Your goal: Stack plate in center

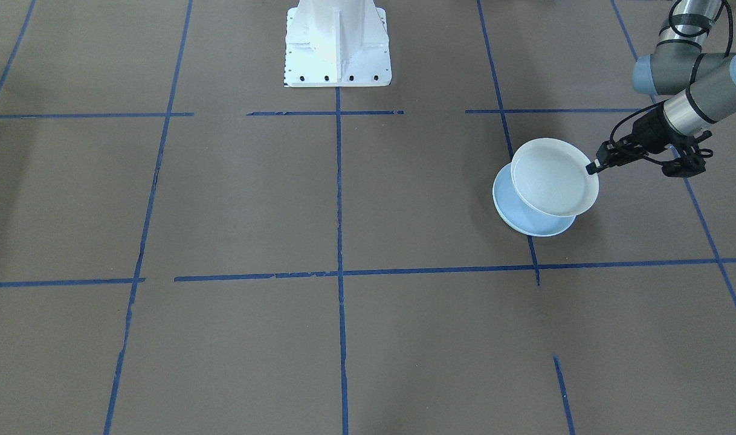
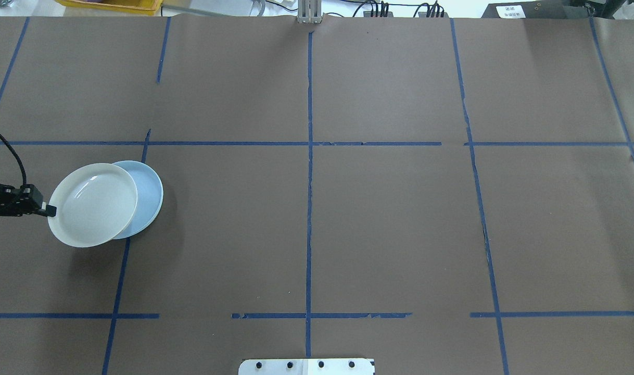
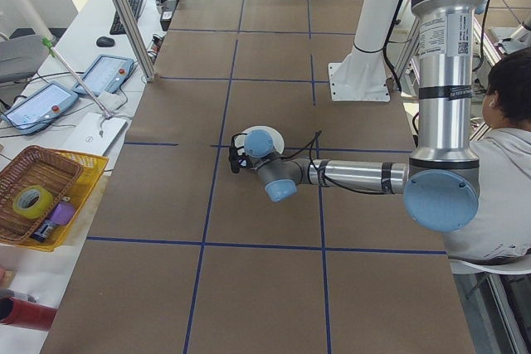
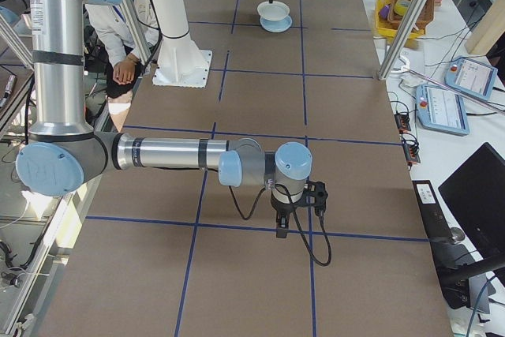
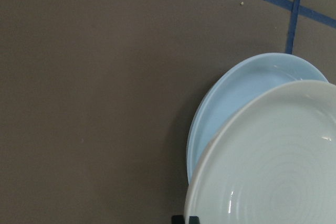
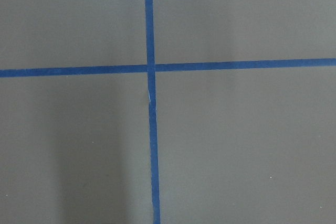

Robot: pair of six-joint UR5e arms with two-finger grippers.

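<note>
White plate (image 1: 554,176) over unmarked blue plate (image 1: 528,214)

Your only clutter on the table (image 2: 379,224) sits at the robot's far left: a pale blue plate (image 2: 149,188) lying flat, and a white plate (image 2: 93,204) held above it, overlapping most of it, pinched at its outer rim by the left gripper (image 2: 47,210). The left arm (image 1: 700,96) reaches in from that outer side, so you can approach the plates from the table's middle, or from the near or far side. The robot base (image 1: 338,45) stands at the mid rear edge. The right gripper (image 4: 293,219) hangs high over the taped table well apart from the plates.
</note>
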